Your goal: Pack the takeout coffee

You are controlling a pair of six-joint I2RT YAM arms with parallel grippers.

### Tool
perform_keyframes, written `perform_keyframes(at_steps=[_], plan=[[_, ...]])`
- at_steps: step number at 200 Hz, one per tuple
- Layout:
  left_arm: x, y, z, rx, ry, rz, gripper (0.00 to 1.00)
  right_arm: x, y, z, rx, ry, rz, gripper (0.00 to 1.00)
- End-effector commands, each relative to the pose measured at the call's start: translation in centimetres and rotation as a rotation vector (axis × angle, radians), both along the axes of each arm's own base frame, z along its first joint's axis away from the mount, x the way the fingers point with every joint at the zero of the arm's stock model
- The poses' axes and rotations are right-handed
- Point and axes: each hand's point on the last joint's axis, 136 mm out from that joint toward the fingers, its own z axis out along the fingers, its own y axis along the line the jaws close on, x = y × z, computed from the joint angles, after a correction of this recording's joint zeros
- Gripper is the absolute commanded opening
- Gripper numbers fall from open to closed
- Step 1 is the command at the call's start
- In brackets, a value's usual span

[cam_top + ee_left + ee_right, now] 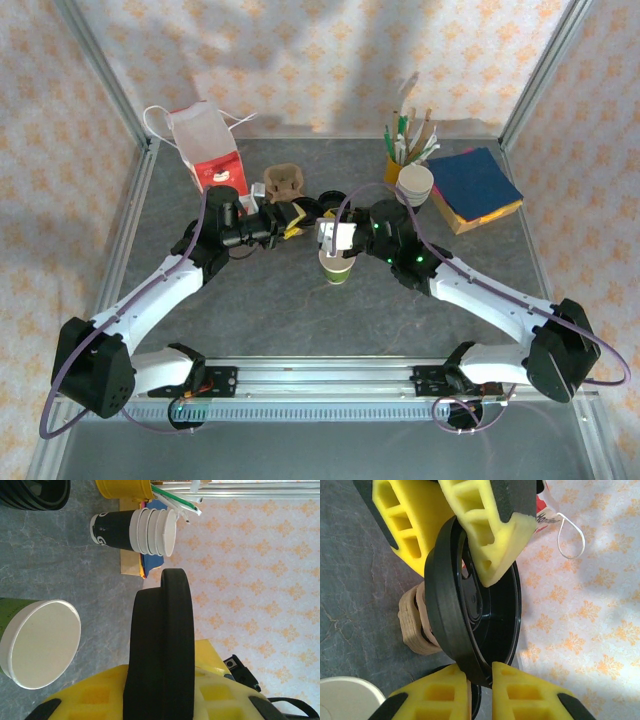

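Beside the green paper cup [37, 647] hangs a round black lid [160, 650].

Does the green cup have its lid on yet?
Off: the green cup shows an open cream top, and a black lid sits gripped in the left hand, beside it.

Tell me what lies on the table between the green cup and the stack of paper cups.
Nothing: the left wrist view shows bare grey tabletop between the green cup and the stack of paper cups.
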Motion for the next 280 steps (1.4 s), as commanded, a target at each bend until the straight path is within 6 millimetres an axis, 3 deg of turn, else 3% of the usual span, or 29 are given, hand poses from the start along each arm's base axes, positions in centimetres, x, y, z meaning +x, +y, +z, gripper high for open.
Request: perform_keyframes(at_steps=[1,16,33,64,92,111,174,213,265,270,280], plan=[[-0.3,-0.5,0.8,-0.04,-0.02,-0.023,0.13,0.0,0.5,2.5,0.087,-0.031,-0.001,0.14],[-0.4,-0.6,1.1,-0.059,-0.03,-0.026,0.19,-0.1,0.4,2.6,0.092,-0.021,0.001,0.14],[-0.3,-0.6,1.6,-0.078,-0.05,-0.022,0.39,-0.4,0.4,2.6,0.102,0.019,-0.001,0.14],[0.3,-0.1,2.2,-0.049,-0.107,-0.002,0.66,-1.6,0.5,3.4,0.163,0.123,0.013,0.08],[1.1,2.6,1.6,0.055,-0.162,0.086,0.8,-2.5,0.4,2.3,0.138,0.243,0.012,0.04],[1.3,4.6,2.4,0.122,-0.22,0.159,0.88,-2.6,0.3,1.9,0.157,0.34,-0.031,0.01],[1.7,10.6,4.8,0.414,-0.335,0.38,0.94,-2.3,0.0,3.2,0.485,0.742,-0.257,0.0],[2.0,10.3,4.5,0.422,-0.382,0.363,0.93,-3.2,0.1,3.3,0.614,1.016,-0.346,0.0],[2.2,9.3,2.8,0.423,-0.355,0.309,0.91,-3.4,-1.6,3.2,0.815,1.424,-0.351,0.0],[2.2,9.2,2.6,0.424,-0.351,0.304,0.91,-4.0,-1.9,4.3,0.84,1.44,-0.323,0.0],[2.1,9.0,2.3,0.426,-0.34,0.295,0.9,-4.4,-2.3,4.8,0.869,1.495,-0.319,0.0]])
